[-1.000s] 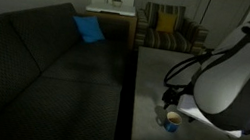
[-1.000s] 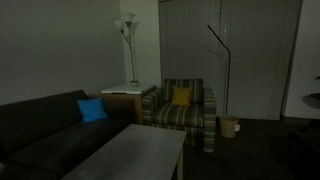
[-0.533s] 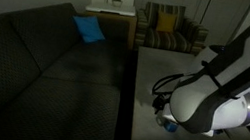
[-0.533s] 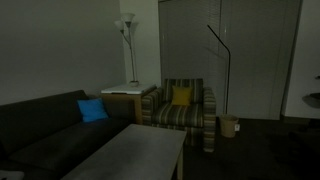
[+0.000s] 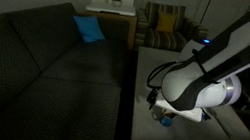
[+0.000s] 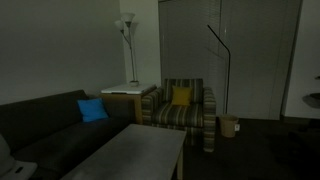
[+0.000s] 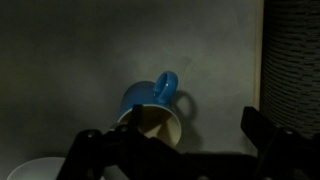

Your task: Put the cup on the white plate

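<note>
Blue cup (image 7: 152, 104) sitting on the tabletop (image 7: 80, 60), claw (image 7: 170, 135) spread wide over it

Cup's pale yellowish inside faces the wrist cam. White plate (image 7: 28, 170) is near the cup, not touching.

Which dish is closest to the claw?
The blue cup with a handle, under the left prong of the open claw; the white plate only peeks in at the picture's corner.
</note>
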`<action>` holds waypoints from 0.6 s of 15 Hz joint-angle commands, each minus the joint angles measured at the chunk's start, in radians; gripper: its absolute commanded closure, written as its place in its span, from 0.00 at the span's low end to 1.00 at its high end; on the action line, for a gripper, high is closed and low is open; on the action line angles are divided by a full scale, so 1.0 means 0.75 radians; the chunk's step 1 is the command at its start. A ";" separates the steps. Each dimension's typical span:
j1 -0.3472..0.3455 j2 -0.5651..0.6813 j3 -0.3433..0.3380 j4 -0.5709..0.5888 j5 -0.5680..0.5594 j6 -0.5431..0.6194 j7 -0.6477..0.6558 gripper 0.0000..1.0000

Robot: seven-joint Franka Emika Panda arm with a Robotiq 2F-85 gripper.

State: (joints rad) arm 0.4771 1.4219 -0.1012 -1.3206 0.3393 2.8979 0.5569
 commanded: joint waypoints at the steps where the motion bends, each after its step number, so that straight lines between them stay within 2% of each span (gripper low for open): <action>1: -0.022 0.088 -0.010 0.122 -0.053 -0.094 0.092 0.00; 9: -0.026 0.108 -0.106 0.157 -0.156 -0.100 0.317 0.00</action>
State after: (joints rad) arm 0.4678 1.4579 -0.1620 -1.2500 0.2527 2.8302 0.7470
